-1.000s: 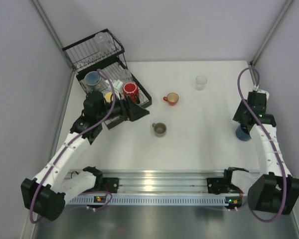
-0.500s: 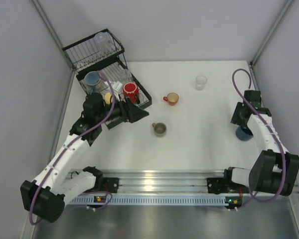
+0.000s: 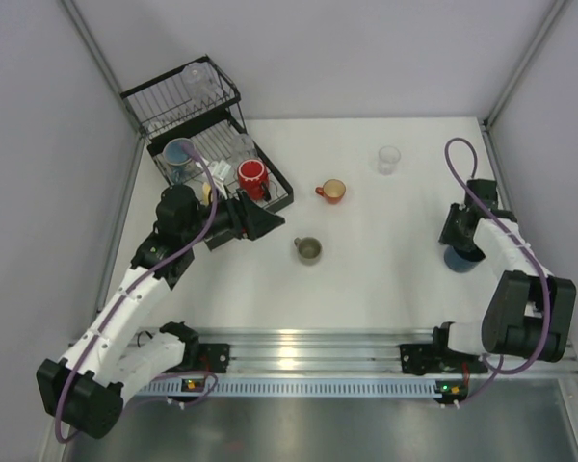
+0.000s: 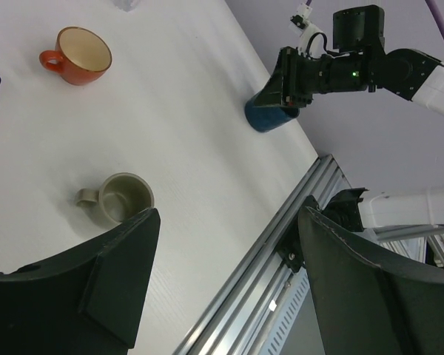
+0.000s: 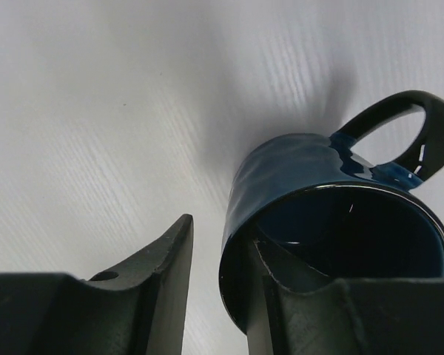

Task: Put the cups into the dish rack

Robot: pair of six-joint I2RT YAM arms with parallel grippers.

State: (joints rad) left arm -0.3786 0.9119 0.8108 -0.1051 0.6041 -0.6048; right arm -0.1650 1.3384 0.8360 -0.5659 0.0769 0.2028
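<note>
The cups are split between rack and table. A red mug (image 3: 251, 174) and a blue cup (image 3: 179, 154) sit in the dish rack (image 3: 281, 189), while an orange-red mug (image 3: 331, 190), an olive-grey mug (image 3: 309, 249) and a clear tumbler (image 3: 389, 158) stand apart on the white table (image 3: 385, 289). A dark blue mug (image 3: 454, 260) stands near the table's right edge, directly under the right gripper (image 3: 460, 241). That gripper straddles the mug's wall, with one finger (image 5: 288, 277) down inside the mug and the other (image 5: 155, 281) outside it. A strip of table shows between the outer finger and the mug, so the jaws are part-way in and not yet pinching it. The left gripper (image 3: 260, 218) hangs just beside the rack's near corner, its fingers spread wide and holding nothing. Compared with a second ago, the right arm's elbow has swung forward. The wrist has slid a little toward the table's middle, and the visible patch of blue mug sits slightly farther left. The left arm has hardly shifted, and the other cups lie as they did. The overhead view hides the mug's mouth beneath the gripper. Only the right wrist view shows the finger inside and the black handle (image 5: 411, 129) on the mug's far side. The left wrist view catches the right gripper (image 4: 285, 85) from the side, sitting on the blue mug's rim.
</note>
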